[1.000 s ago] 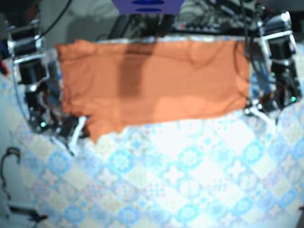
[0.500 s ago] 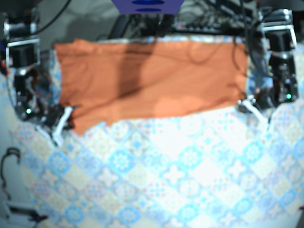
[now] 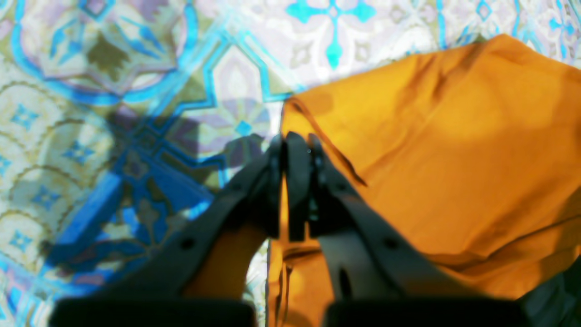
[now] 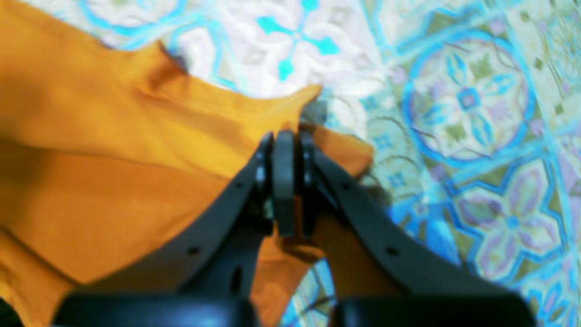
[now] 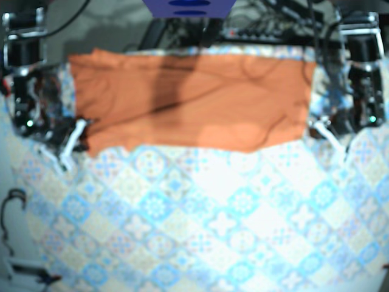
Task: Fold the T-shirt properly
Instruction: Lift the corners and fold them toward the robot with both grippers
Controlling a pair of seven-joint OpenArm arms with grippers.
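The left gripper [image 3: 294, 145] and right gripper [image 4: 283, 138] each clamped a near corner of the orange T-shirt [image 5: 188, 100], spread across the far side of the bench [image 5: 225, 219], apparently to carry that edge evenly into a fold.

Nothing here reads as writing. The orange T-shirt [image 5: 188, 97], pinched in the left pincer [image 3: 295, 141] and the right pincer [image 4: 283, 136], is plain cloth. The tablecloth [image 5: 225, 225] just beside both carries only blue tile ornament.
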